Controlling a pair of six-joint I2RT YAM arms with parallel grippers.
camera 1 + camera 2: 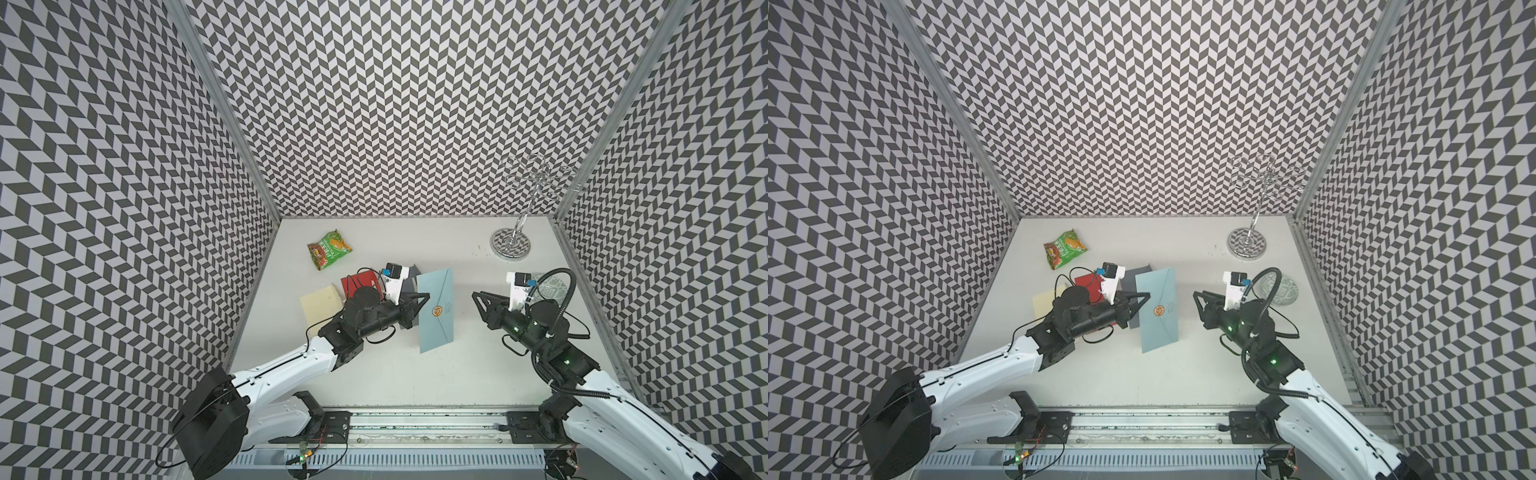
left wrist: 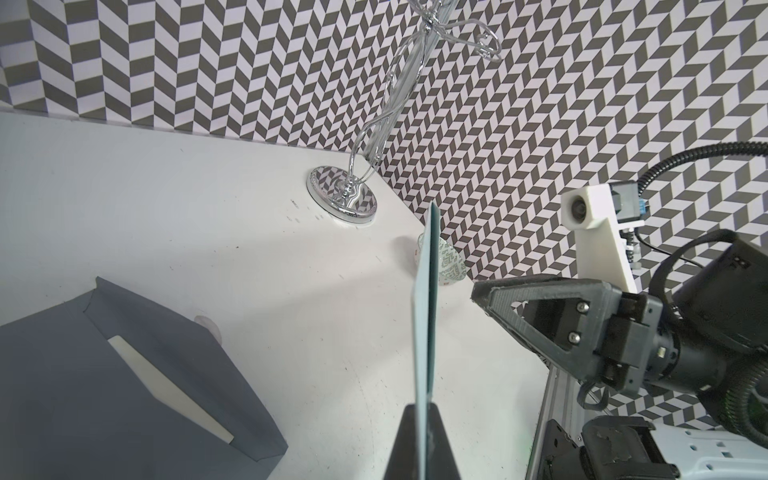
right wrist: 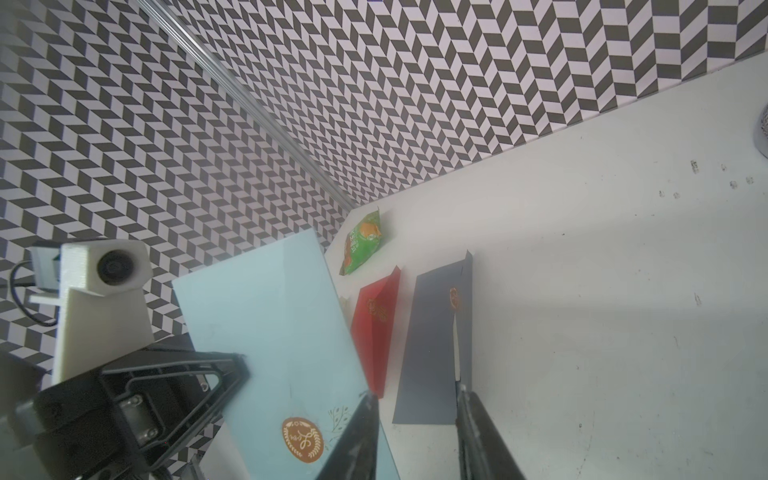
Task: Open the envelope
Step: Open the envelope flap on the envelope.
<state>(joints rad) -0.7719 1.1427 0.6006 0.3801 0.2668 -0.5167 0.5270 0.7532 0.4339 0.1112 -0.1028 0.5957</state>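
Observation:
The light blue envelope hangs tilted above the table, its flap shut under a gold seal. My left gripper is shut on the envelope's left edge; in the left wrist view the envelope shows edge-on between the fingers. My right gripper hovers just right of the envelope, jaws apart with nothing between them. One fingertip overlaps the envelope's near edge in the right wrist view; the top views show a gap.
On the table behind the left arm lie a grey opened envelope, a red envelope and a cream one. A green snack packet sits back left, a chrome stand back right, a patterned dish behind my right arm.

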